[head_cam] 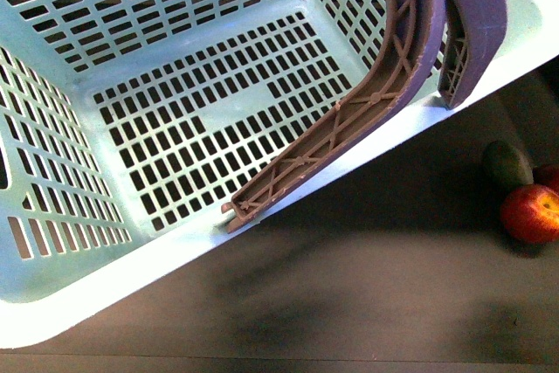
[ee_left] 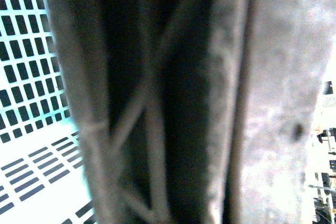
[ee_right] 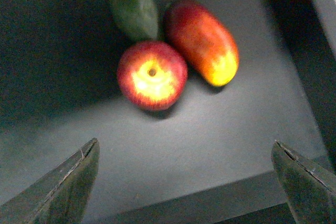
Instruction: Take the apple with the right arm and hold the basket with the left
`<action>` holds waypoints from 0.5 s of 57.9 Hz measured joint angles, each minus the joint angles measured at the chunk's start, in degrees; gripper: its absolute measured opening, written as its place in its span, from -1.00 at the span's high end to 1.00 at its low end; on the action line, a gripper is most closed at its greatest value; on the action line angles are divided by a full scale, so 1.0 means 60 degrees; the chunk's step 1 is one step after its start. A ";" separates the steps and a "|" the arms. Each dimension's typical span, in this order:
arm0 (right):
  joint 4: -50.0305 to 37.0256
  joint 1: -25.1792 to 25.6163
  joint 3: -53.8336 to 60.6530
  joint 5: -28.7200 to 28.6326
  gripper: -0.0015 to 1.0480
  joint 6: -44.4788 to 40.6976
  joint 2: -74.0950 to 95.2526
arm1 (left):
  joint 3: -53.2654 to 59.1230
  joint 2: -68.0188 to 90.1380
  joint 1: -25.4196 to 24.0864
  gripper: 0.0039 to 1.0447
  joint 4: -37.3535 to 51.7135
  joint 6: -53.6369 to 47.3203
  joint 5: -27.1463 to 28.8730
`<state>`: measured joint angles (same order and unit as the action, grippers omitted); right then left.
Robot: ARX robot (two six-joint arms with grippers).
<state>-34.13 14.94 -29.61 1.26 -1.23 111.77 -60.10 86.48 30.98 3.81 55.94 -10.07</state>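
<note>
1. The right end effector (ee_right: pixel 185 141) is spread wide and holds nothing. It hangs over the dark surface (head_cam: pixel 349 303), short of the round red apple with a yellow patch (ee_right: pixel 152 75).
2. The apple lies on the surface, outside the large light turquoise slotted plastic basket (head_cam: pixel 131 277), off its right side.
3. A dark green oval fruit (ee_right: pixel 135 10) and an elongated red-and-yellow fruit (ee_right: pixel 202 40) crowd the apple's far side. We cannot tell if they touch it or lie just beside it.
4. We judge the step in hand to be the approach for the grasp. We would centre the apple between the fingers and come in from the free near side.
5. We would close across its widest part, clear of both neighbours. The round, smooth skin may roll or slip, so we would close gently and lift straight up.
6. The left end effector shows nowhere, so we cannot tell its state. A curved brown-mauve plastic handle (ee_left: pixel 157 103) fills the left wrist view, blurred and very close.
</note>
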 joint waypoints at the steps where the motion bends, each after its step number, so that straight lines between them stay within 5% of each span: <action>1: 0.0011 -0.0058 -0.0164 0.0022 -0.83 0.0018 0.0277 | 0.0000 0.0000 0.0000 0.73 0.0000 0.0000 -0.0004; 29: 0.0761 -0.0692 -0.2463 0.0437 -0.83 0.0608 0.2732 | 0.0000 0.0000 0.0000 0.73 0.0000 0.0000 -0.0004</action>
<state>-29.56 10.79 -44.38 3.88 2.42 128.16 -60.10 86.48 30.98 3.81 55.94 -10.09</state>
